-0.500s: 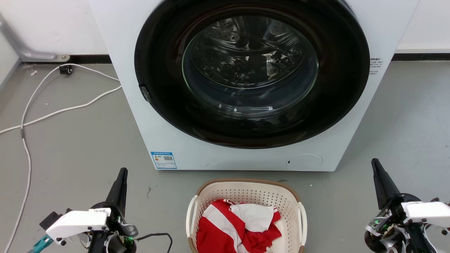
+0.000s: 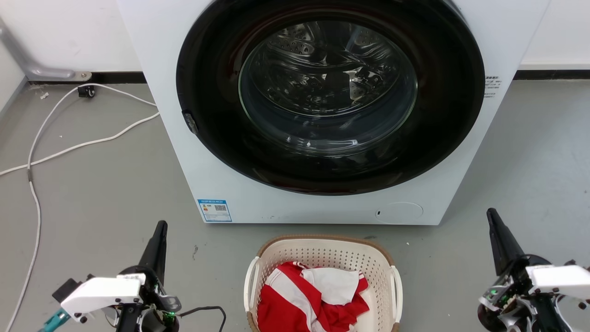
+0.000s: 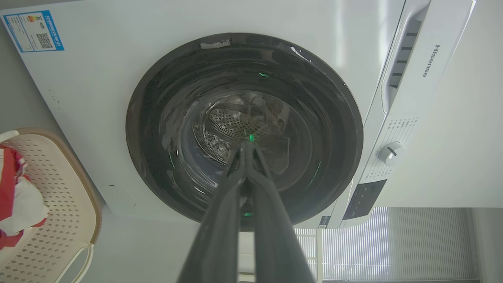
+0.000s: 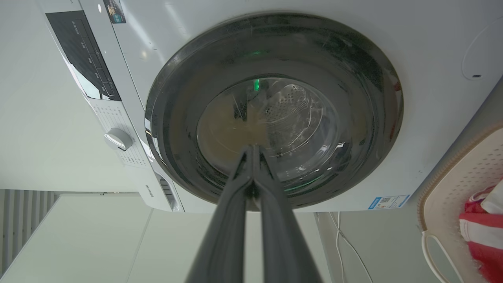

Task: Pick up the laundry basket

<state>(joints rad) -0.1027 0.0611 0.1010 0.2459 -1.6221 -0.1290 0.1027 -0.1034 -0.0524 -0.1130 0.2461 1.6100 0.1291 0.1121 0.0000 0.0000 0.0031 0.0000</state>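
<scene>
In the head view the basket [image 2: 322, 254] sits on the grey floor [image 2: 101, 193] at bottom centre of the frame, just in front of the washer [image 2: 221, 184], its near end cut off by the lower edge. A red and white cloth [image 2: 295, 299] is heaped inside, and a white handle [image 2: 250, 281] loops off each long side. The left gripper [image 2: 159, 229] is at lower left and the right gripper [image 2: 492, 219] at lower right, each well apart from the basket and pointing up the frame. Each pair of fingers reads as one dark spike, so both are closed on nothing. A white cable [image 2: 69, 147] trails across the floor at upper left. In the left wrist view the two fingers [image 3: 220, 220] meet at their tips in front of the washer's dark door, and the basket lies at the lower left of the frame, with one handle near the bottom edge. In the right wrist view the fingers likewise meet at the tips. The basket's rim and other handle show at lower right. I judge the pickup has not begun: this is the approach. The next move probably calls for both grippers to part, swing inward and down to the handles, close on them evenly, then lift level so the cloth does not spill.
</scene>
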